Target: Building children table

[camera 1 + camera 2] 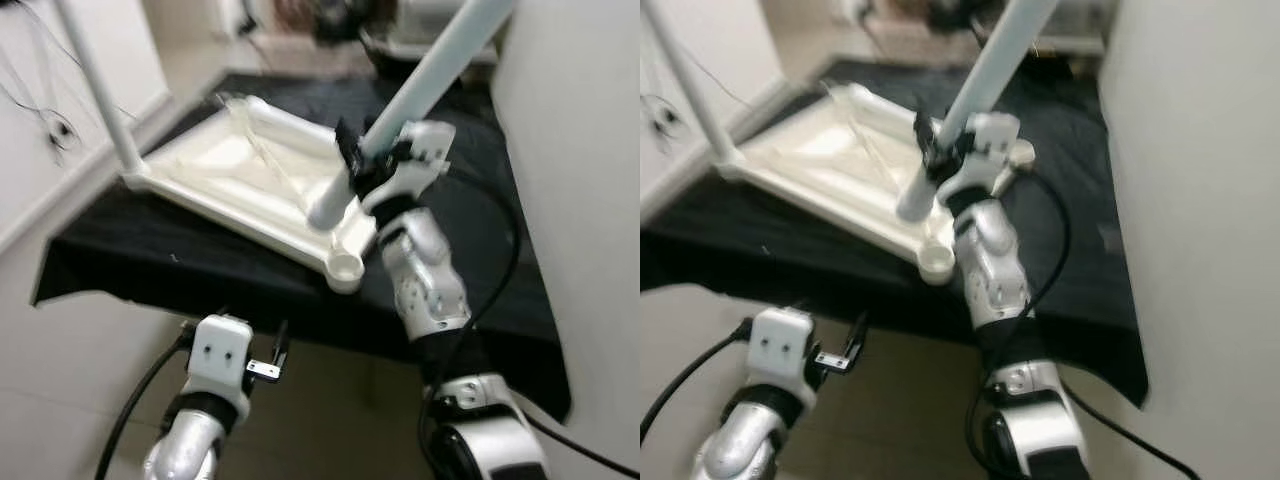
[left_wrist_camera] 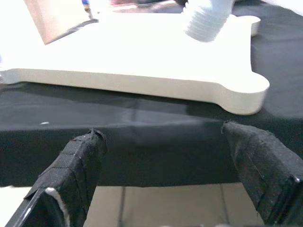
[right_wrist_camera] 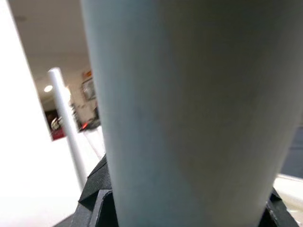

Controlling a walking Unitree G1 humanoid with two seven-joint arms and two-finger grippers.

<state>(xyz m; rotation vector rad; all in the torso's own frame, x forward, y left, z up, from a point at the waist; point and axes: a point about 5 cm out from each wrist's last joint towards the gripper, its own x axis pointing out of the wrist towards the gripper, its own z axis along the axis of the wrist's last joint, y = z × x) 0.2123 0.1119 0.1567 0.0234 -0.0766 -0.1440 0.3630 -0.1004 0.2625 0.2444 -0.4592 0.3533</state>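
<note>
Leg point(image 1: 430, 75) top cut off, in right tool point(image 1: 352, 160).

the tabletop point(image 1: 240, 175) lies upside down on a cloth point(image 1: 470, 270) spread over a raised surface, a leg point(image 1: 100, 90) standing up at its far left corner. the right gripper point(image 1: 355, 160) holds another leg point(image 1: 420, 80) slanted above the near right corner socket point(image 1: 345, 265). the left gripper point(image 1: 268, 362) is in front of the cloth's front edge.
</note>
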